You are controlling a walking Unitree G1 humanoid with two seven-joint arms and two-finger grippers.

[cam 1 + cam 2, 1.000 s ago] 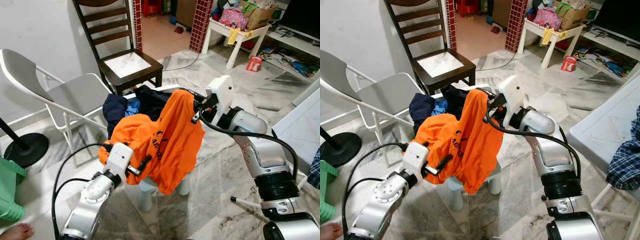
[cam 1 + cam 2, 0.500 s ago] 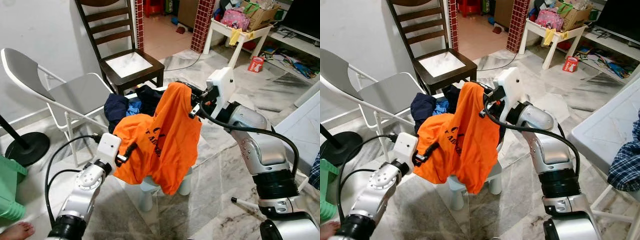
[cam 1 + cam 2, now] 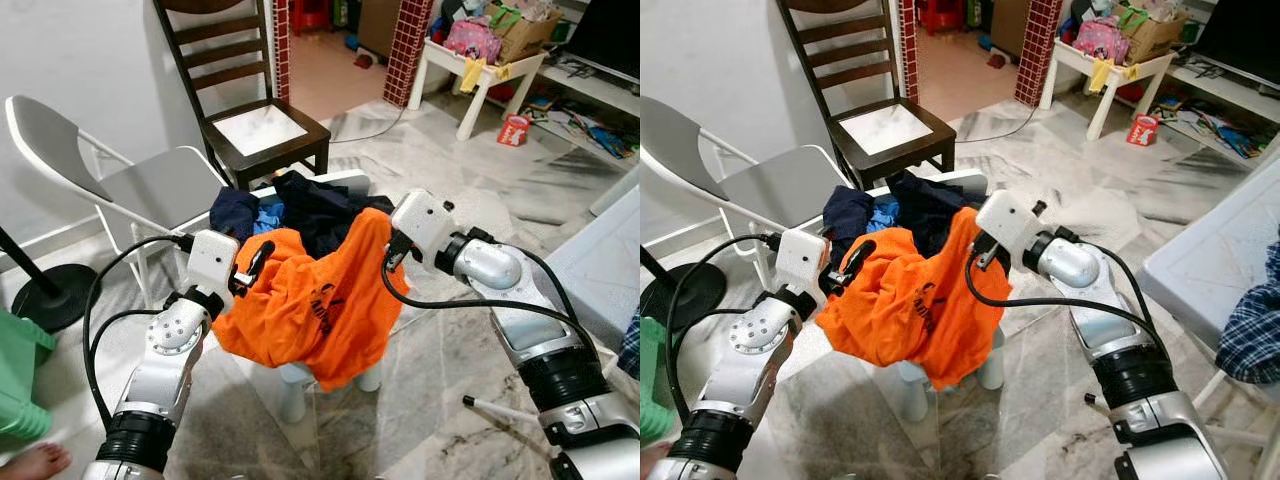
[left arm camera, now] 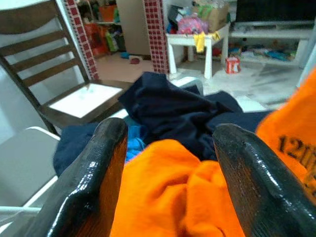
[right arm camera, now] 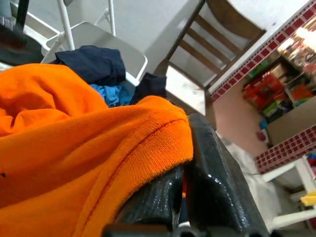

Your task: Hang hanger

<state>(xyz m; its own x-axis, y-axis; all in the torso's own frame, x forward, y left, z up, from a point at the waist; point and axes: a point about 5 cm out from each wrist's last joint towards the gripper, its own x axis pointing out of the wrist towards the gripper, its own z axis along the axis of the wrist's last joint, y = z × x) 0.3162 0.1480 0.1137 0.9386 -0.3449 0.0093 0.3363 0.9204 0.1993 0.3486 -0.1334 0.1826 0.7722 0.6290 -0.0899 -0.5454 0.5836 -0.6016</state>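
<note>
Hanger is the word in our task, yet what we hold is an orange shirt (image 3: 315, 305), and we can make out no hanger in or near it; it may be hidden in the cloth. The shirt sags between our two claws above a small white stool (image 3: 300, 385) piled with dark clothes (image 3: 300, 205). Our right claw (image 5: 185, 173) is clenched on a hemmed edge of the shirt. Our left claw (image 4: 165, 163) is spread wide, its fingers (image 4: 96, 173) standing apart over the bunched orange cloth without pinching it.

We judge the job barely begun: the shirt is lifted, but nothing is hung and no rail is in sight.

Against half a second ago, our right claw has come down from its raised hold, so the shirt now droops low instead of hanging tall, and our left claw has risen and swung in toward the shirt's upper fold.
</note>
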